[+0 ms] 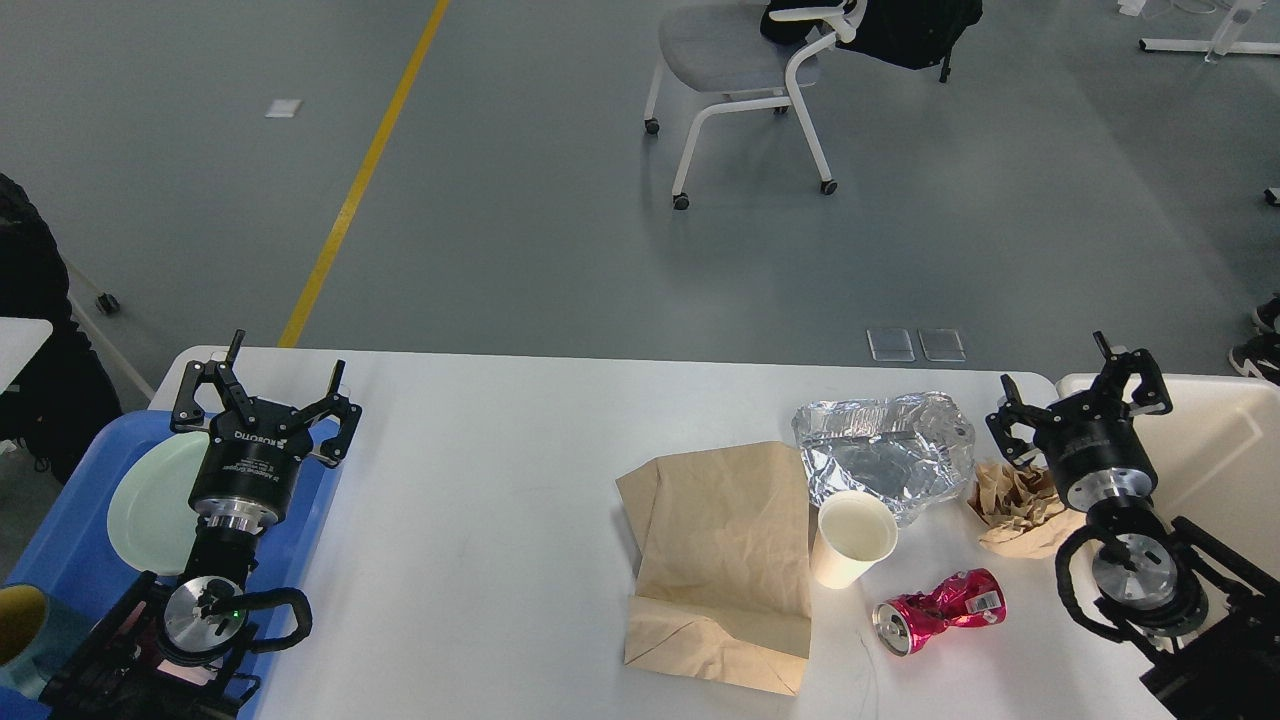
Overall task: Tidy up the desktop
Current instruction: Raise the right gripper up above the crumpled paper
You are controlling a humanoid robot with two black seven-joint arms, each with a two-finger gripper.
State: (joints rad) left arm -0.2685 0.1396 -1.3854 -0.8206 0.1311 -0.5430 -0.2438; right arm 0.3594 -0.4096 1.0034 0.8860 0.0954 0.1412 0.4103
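Note:
The white desktop (480, 500) carries litter on its right half: a flat brown paper bag (720, 560), a crumpled foil sheet (885, 445), a white paper cup (852, 538) standing upright, a crushed red can (940, 610) on its side, and a crumpled brown paper wad (1015, 505). My right gripper (1075, 390) hangs open and empty just above and right of the paper wad, at the desktop's right edge. Over at the left edge, my left gripper (265, 385) is open and empty above the blue tray.
A blue tray (75, 530) at the left holds a pale green plate (150, 505) and a yellow-lined cup (20, 625). A cream-white bin (1220, 450) stands to the right of the desktop. A white chair (750, 80) stands on the floor beyond.

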